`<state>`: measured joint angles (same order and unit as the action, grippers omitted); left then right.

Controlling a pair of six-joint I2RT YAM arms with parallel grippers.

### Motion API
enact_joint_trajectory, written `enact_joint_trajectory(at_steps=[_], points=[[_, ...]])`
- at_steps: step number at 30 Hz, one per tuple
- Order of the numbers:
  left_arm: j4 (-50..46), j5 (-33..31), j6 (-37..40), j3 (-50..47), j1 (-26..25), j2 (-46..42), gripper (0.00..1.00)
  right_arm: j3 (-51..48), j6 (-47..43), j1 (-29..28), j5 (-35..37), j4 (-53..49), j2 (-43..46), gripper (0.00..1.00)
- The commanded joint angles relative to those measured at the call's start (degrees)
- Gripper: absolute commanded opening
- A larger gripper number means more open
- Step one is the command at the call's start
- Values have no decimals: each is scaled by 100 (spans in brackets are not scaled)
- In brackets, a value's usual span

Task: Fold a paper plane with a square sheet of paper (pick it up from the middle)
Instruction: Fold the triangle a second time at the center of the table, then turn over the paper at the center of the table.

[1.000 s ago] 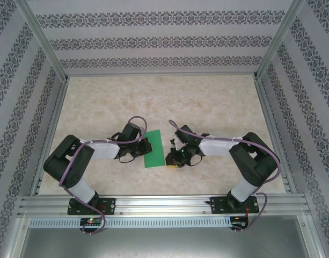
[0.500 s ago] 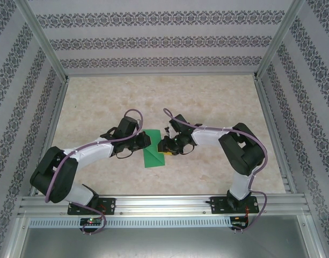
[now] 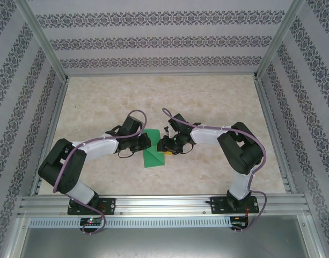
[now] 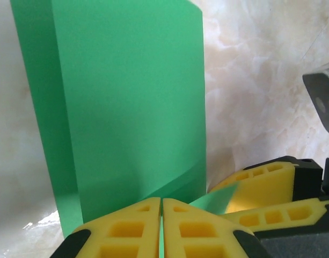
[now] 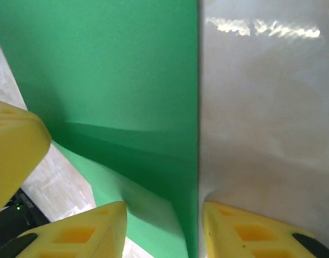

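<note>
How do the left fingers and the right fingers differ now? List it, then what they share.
The left fingers are pressed together over the green paper; the right fingers stand apart with a gap. The left fingers are at the paper's left side, the right fingers at its right side. Both are yellow and at the same sheet.
</note>
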<state>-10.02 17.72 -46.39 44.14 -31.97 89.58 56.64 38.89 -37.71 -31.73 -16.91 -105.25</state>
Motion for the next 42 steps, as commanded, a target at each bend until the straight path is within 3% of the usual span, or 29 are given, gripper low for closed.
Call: enact_joint_trajectory(at_steps=[1, 7, 25, 42], points=[[-281, -190, 190, 53, -13, 55, 11, 67, -101, 67, 344, -103, 217, 47], [-100, -82, 127, -65, -12, 328, 9, 30, -4, 73, -25, 168, 26, 47], [-192, -91, 151, -81, -13, 482, 9, 223, 212, -161, -194, 368, -259, 37], [-275, -168, 135, -86, -13, 231, 9, -451, 573, 25, -766, 1652, -22, 38]])
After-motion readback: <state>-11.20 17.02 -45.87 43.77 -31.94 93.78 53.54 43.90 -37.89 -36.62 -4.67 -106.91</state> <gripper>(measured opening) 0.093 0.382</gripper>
